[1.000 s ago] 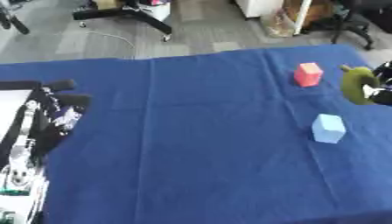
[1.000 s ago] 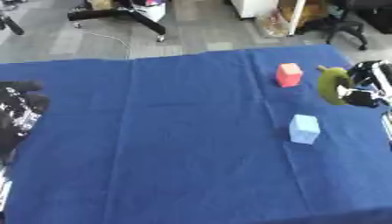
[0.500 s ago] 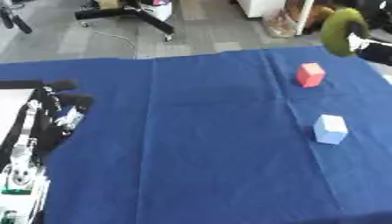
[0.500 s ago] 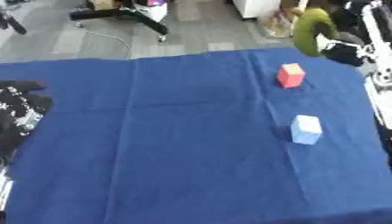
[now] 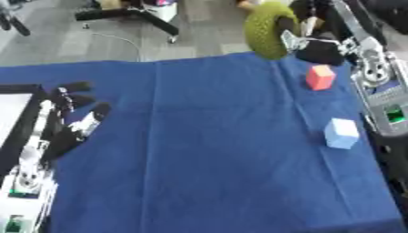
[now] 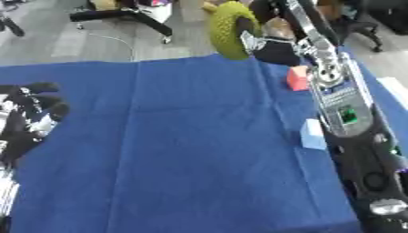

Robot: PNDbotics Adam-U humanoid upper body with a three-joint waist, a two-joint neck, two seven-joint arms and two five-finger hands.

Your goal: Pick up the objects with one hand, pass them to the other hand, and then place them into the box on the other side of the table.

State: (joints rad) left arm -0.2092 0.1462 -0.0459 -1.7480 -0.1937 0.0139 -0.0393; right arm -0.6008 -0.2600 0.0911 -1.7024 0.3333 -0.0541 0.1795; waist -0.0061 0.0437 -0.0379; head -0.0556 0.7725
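My right hand (image 5: 318,43) is raised over the table's far edge, its fingers curled round an olive-green textured round object (image 5: 267,30). A red block (image 5: 319,77) lies on the blue cloth just below that hand. A light blue block (image 5: 343,133) sits nearer me, by the right arm. My left hand (image 5: 73,120) hovers open over the left side of the table, fingers spread, holding nothing. A box (image 5: 13,107) shows as a white inside with a dark rim at the left edge.
The blue cloth (image 5: 207,150) covers the whole table. My right forearm (image 6: 343,113) runs down the right side, partly hiding the red block in the right eye view. Office chair bases (image 5: 135,11) stand on the grey floor beyond the far edge.
My right hand has lifted the green object from the table's right edge and carried it up and leftward. The left hand has shifted a little sideways. The blocks have not moved.
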